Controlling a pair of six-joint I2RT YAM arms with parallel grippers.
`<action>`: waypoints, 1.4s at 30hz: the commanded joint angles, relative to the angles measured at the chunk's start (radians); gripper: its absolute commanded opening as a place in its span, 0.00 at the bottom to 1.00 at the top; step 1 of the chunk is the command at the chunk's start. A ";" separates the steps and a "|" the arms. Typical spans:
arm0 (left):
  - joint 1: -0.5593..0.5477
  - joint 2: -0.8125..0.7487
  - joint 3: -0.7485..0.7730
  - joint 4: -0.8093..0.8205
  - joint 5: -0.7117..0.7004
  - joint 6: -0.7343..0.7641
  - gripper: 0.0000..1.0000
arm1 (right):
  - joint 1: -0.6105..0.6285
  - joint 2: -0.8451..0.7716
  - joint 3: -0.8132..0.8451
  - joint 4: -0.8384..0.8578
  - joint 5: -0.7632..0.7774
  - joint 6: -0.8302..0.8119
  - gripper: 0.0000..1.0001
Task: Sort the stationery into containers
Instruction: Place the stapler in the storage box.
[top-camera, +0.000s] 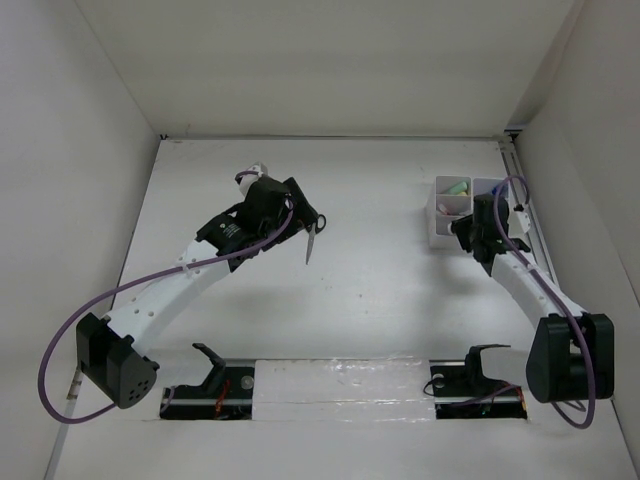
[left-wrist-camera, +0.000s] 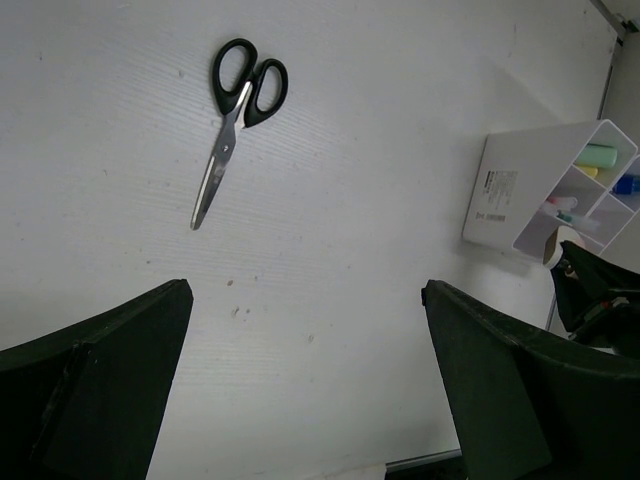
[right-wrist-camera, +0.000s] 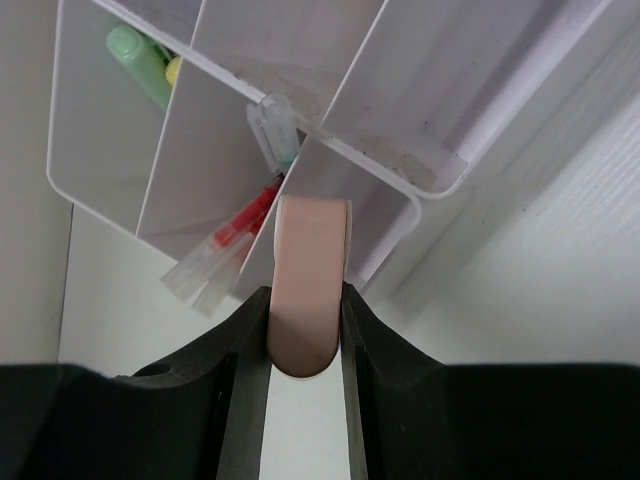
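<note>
There is one white worktop (top-camera: 380, 300), and two arms are fixed at its near edge: the left arm (top-camera: 170, 290) and the right arm (top-camera: 530, 285). One white box (left-wrist-camera: 500, 195) stands at the far right of the worktop. Thin walls split it into square spaces, but they do not all show, so I cannot count them. A small label on its side has dark writing that is too tiny to read. One pair of scissors (left-wrist-camera: 232, 120) with two black handle loops lies flat on the worktop, well apart from the box. The blades are closed and point to the near side. The left tool (left-wrist-camera: 308, 300) hangs above the worktop near the scissors. Its two fingers are spread wide and hold nothing. In the box I can see one light green marker (right-wrist-camera: 140, 62) in a far corner space, with a bit of something yellow (right-wrist-camera: 173, 70) touching it. One thin red pen (right-wrist-camera: 250, 215) leans in the next space. The right tool (right-wrist-camera: 303, 298) squeezes one pale pink eraser (right-wrist-camera: 312, 250) between its two fingers, right at the near rim of the box. I cannot tell which space is under it.
</note>
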 joint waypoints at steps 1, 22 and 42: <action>-0.002 -0.012 0.019 -0.006 -0.016 0.017 1.00 | -0.018 0.006 0.036 0.107 -0.036 0.014 0.00; -0.002 -0.001 0.038 -0.015 -0.027 0.046 1.00 | -0.018 0.057 0.005 0.174 -0.054 0.023 0.10; -0.002 0.008 0.038 0.014 0.019 0.055 1.00 | -0.049 -0.020 -0.055 0.174 -0.039 0.054 0.09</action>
